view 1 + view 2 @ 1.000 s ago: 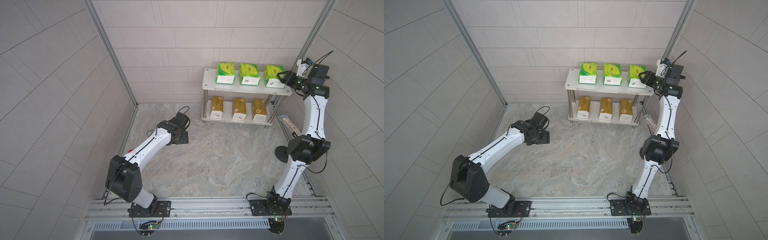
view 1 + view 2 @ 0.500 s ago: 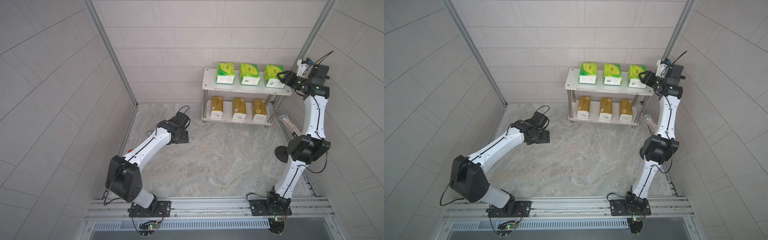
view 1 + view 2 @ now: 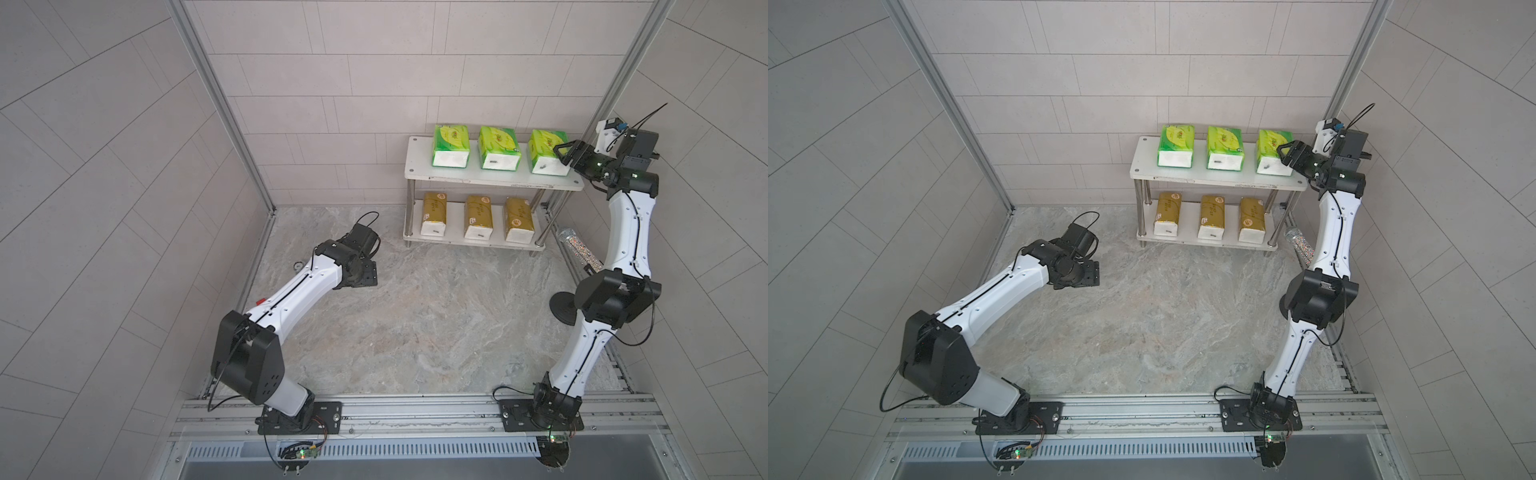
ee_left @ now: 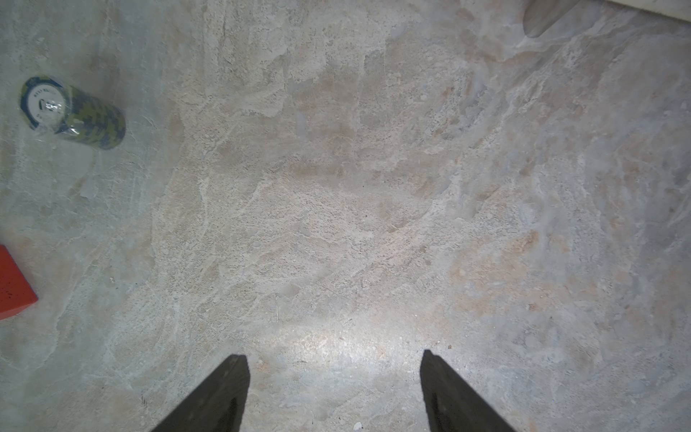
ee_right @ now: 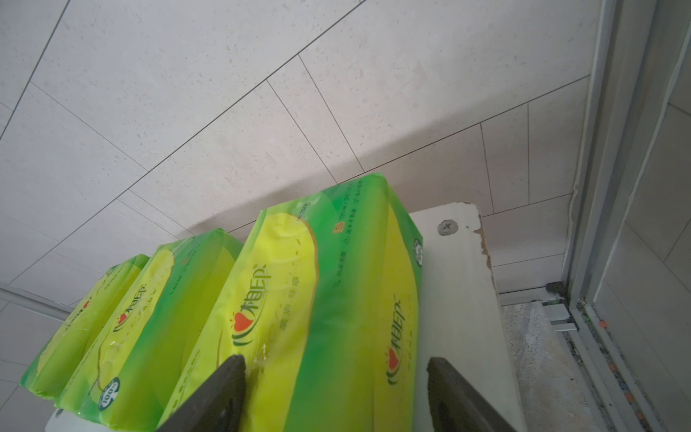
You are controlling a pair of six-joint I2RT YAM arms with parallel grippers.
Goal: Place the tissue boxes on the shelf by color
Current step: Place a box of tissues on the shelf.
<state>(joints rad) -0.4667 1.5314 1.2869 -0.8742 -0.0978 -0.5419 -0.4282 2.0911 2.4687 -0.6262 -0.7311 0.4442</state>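
The shelf (image 3: 415, 166) (image 3: 1142, 166) stands against the back wall. Three green tissue boxes (image 3: 451, 143) (image 3: 498, 145) (image 3: 544, 151) lie in a row on its top board. On the lower board lie three gold tissue boxes (image 3: 434, 210) (image 3: 478, 214) (image 3: 518, 216). My right gripper (image 3: 561, 151) (image 5: 336, 361) is open and straddles the near end of the rightmost green box (image 5: 329, 284); bare white board shows between one finger and the box. My left gripper (image 3: 368, 274) (image 4: 334, 359) is open, well above bare floor, with nothing between its fingers.
A speckled tube (image 3: 579, 249) leans by the shelf's right post, near a black round base (image 3: 561, 307). In the left wrist view, a patterned roll (image 4: 73, 112) and a red block (image 4: 13, 284) lie on the stone floor. Tiled walls close in both sides.
My right gripper's jaws are still open around the rightmost green box, which stays on the top board. The left arm has not moved.
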